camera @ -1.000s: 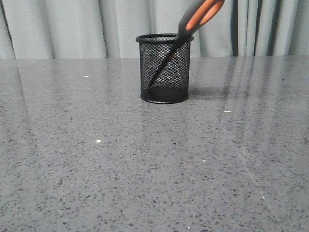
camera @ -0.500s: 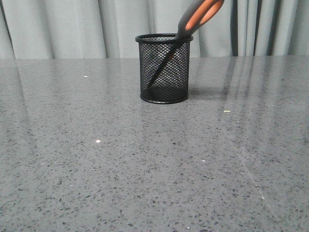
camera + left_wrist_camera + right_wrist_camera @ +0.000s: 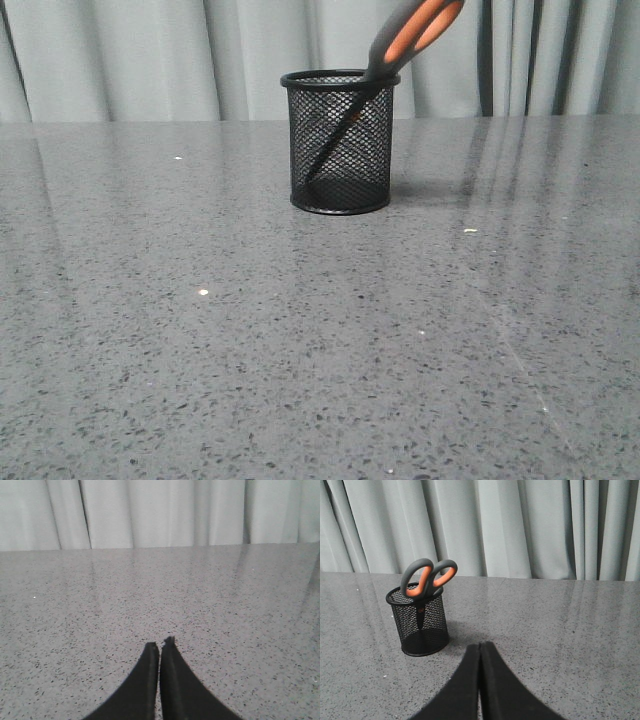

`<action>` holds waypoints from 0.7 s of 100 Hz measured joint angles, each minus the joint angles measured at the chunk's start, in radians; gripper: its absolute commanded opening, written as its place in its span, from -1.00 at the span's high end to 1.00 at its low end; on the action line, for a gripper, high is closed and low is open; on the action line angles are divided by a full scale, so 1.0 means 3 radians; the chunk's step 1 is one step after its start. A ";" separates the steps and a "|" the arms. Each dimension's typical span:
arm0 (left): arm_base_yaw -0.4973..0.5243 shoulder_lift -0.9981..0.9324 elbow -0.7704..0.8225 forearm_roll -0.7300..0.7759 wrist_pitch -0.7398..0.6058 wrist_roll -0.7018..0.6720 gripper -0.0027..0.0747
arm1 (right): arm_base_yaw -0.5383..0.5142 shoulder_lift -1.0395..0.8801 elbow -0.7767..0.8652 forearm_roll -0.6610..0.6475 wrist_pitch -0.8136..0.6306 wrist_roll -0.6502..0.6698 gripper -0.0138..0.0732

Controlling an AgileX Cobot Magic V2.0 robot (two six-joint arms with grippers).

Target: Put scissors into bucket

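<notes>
1. Nearest the lens in each wrist view: left gripper (image 3: pixel 160 644) at lower centre, fingers pressed together, holding nothing, only bare speckled grey table (image 3: pixel 100 605) ahead. Right gripper (image 3: pixel 480 645) likewise at lower centre, closed to a thin seam and empty.
2. Neither arm visible in the front view (foreground there just bare table).
3. Further back, in the upper middle of the front view: bucket (image 3: pixel 340 140), upright on the table, black wire mesh with a solid rim and base. Same bucket at left of centre in the right wrist view, well apart from that gripper.
4. Inside it: scissors (image 3: pixel 412 35), blades down and visible through the mesh, slanting toward the lower left of the bucket; grey and orange handles leaning out over the rim toward the upper right of the front view.
5. Task judged done, with the scissors resting in the bucket and nothing gripping them.
6. Handling, as a judgement: scissors probably stiff and fairly light, blades slim and likely slick, handles the better hold (thicker loops, well above the rim). Bucket probably light and easy to tip, given the tall load leaning to one side.
7. Farthest back: pale grey curtain (image 3: pixel 150 60) across the top of every view.
</notes>
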 measured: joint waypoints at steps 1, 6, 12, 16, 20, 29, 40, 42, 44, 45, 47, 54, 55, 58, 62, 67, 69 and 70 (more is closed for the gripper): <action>0.0000 0.0000 0.0000 0.0000 0.0000 0.0000 0.98 | 0.0000 0.0000 0.0000 0.0000 0.0000 0.0000 0.83; 0.0000 0.0000 0.0000 0.0000 0.0000 0.0000 0.98 | 0.0000 0.0000 0.0000 -0.0011 0.0000 0.0000 0.83; 0.0000 0.0000 0.0000 0.0000 0.0000 0.0000 0.98 | 0.0000 0.0000 0.0015 -0.0121 -0.0018 0.0019 0.83; 0.0000 0.0000 0.0000 0.0000 0.0000 0.0000 0.98 | -0.0006 0.0000 0.0055 -0.0222 -0.0074 0.0093 0.83; 0.0000 0.0000 0.0000 0.0000 0.0000 0.0000 0.98 | -0.0022 0.0000 0.0116 -0.0391 -0.0129 0.0243 0.83; 0.0000 0.0000 0.0000 0.0000 0.0000 0.0000 0.98 | -0.0138 0.0000 0.0302 -0.0703 -0.0236 0.0560 0.83; 0.0000 0.0000 0.0000 0.0000 0.0000 0.0000 0.98 | -0.0362 -0.0100 0.0559 -0.0819 -0.0256 0.0707 0.83; 0.0000 0.0000 0.0000 0.0000 0.0000 0.0000 0.98 | -0.0390 -0.0141 0.0610 -0.0829 -0.0256 0.0707 0.83; 0.0000 0.0000 0.0000 0.0000 0.0000 0.0000 0.98 | -0.0430 -0.0189 0.0663 -0.0832 -0.0256 0.0707 0.83; 0.0000 0.0000 0.0000 0.0000 0.0000 0.0000 0.98 | -0.0456 -0.0225 0.0680 -0.0839 -0.0256 0.0707 0.83; 0.0000 0.0000 0.0000 0.0000 0.0000 0.0000 0.98 | -0.0494 -0.0263 0.0730 -0.0849 -0.0256 0.0707 0.83; 0.0000 0.0000 0.0000 0.0000 0.0000 0.0000 0.98 | -0.0583 -0.0391 0.0882 -0.0852 -0.0278 0.0707 0.83; 0.0000 0.0000 0.0000 0.0000 0.0000 0.0000 0.98 | -0.0584 -0.0398 0.0904 -0.0852 -0.0286 0.0707 0.83; 0.0000 0.0000 0.0000 0.0000 -0.0008 0.0000 0.98 | -0.0610 -0.0413 0.0929 -0.0852 -0.0284 0.0725 0.83; 0.0000 0.0000 0.0000 0.0000 -0.0008 0.0000 0.98 | -0.0625 -0.0414 0.0928 -0.0852 -0.0251 0.0725 0.83; 0.0000 0.0000 0.0000 0.0000 -0.0002 0.0000 0.98 | -0.0637 -0.0422 0.0928 -0.0868 -0.0245 0.0730 0.83; 0.0000 0.0000 0.0000 0.0000 -0.0008 0.0000 0.98 | -0.0646 -0.0428 0.0928 -0.0877 -0.0245 0.0730 0.83; 0.0000 0.0000 0.0000 0.0000 -0.0008 0.0000 0.98 | -0.0645 -0.0428 0.0928 -0.0892 -0.0245 0.0730 0.83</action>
